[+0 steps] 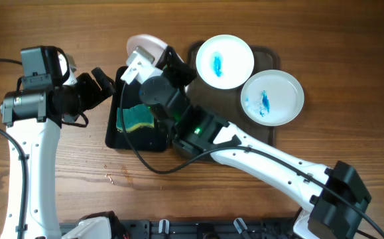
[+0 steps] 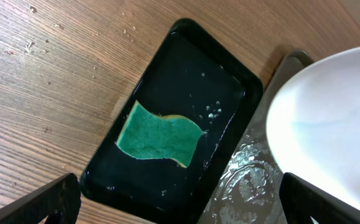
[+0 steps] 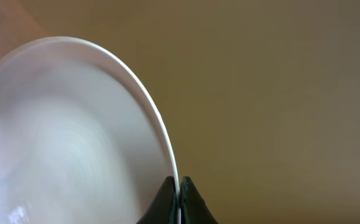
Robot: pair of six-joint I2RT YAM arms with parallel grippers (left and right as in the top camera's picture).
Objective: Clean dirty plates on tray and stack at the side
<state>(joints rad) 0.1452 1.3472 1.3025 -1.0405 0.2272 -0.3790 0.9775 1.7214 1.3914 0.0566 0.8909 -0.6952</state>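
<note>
The right hand point(image 3: 180, 196) is pinched shut on the rim of one plate point(image 3: 74, 137). It holds that plate off the desk point(image 1: 324, 26), tilted, just past the far end of the small black tray point(image 1: 115, 136). In the right wrist view the two fingertips point(image 3: 167, 198) close on the thin white edge. The plate's face spreads up and to the left of them and looks plain white there. From overhead only a white arc of this plate shows above the hand, and the arm hides the rest.

The left hand point(image 1: 105, 83) hangs at the black tray's left far corner, well apart from the held plate. Its fingers are spread wide and have hold of nothing. In its own wrist view the two dark fingers point(image 2: 43, 205) frame the black tray from the bottom corners.

There are three plates. One is in the right hand, and two lie flat on the large brown tray point(image 1: 261, 56), which sits just to the right of the black tray. Of these two, the farther plate point(image 1: 225, 61) is closer to the black tray. The nearer plate point(image 1: 272, 97) overhangs the brown tray's right edge. Each has a blue smear at its centre.

There is one black tray, wet inside. One green sponge point(image 2: 161, 134) with a yellow underside lies in it.
</note>
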